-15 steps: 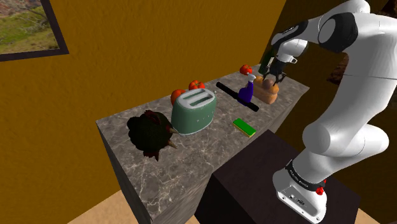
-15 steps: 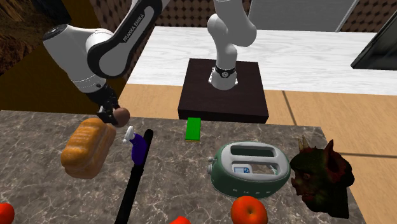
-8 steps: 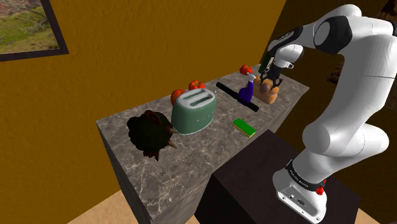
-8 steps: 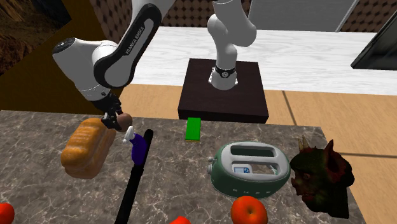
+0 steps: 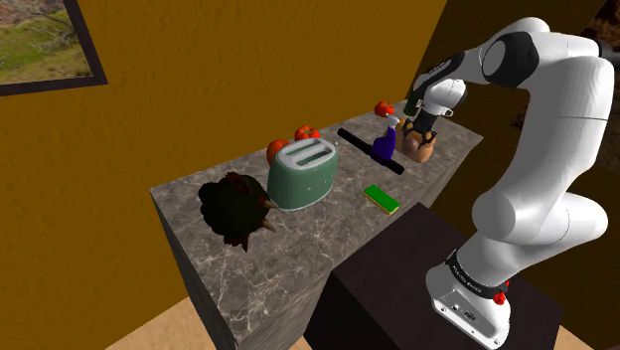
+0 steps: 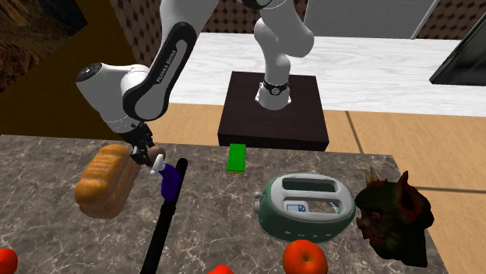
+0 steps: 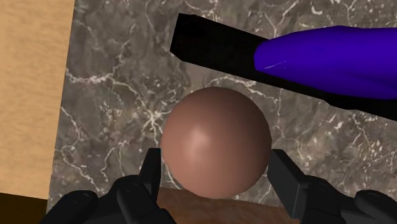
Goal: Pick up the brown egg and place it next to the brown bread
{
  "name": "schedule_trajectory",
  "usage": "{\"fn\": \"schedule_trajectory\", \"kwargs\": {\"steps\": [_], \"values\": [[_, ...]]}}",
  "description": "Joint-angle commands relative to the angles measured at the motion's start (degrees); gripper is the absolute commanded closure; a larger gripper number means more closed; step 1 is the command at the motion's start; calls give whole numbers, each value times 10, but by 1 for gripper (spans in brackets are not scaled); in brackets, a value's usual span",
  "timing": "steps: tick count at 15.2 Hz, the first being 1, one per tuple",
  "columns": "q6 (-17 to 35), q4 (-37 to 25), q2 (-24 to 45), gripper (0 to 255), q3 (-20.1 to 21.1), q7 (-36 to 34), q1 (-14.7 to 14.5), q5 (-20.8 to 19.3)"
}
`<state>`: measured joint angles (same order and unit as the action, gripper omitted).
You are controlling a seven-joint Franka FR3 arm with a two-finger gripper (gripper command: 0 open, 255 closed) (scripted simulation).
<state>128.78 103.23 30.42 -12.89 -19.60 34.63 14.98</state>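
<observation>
Pinching the brown egg point(image 7: 216, 143) between its fingers point(image 7: 151, 173), end effector point(image 7: 216, 167) just beside the bread point(image 6: 105, 180), over the counter point(image 7: 114, 95).

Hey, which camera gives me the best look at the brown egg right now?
The wrist view: the brown egg sits large and close, clasped by the end effector. The second exterior view shows a small brown bit of it beside the bread loaf. In the shoulder view it is hard to tell from the loaf.
</observation>
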Motion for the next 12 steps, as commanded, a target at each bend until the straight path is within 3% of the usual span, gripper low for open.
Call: {"fn": "schedule_trajectory", "kwargs": {"steps": [1,12], "values": [[12,1,11,255,2,3,2,4],[67,-3,71,255,16,19,11,23]]}}
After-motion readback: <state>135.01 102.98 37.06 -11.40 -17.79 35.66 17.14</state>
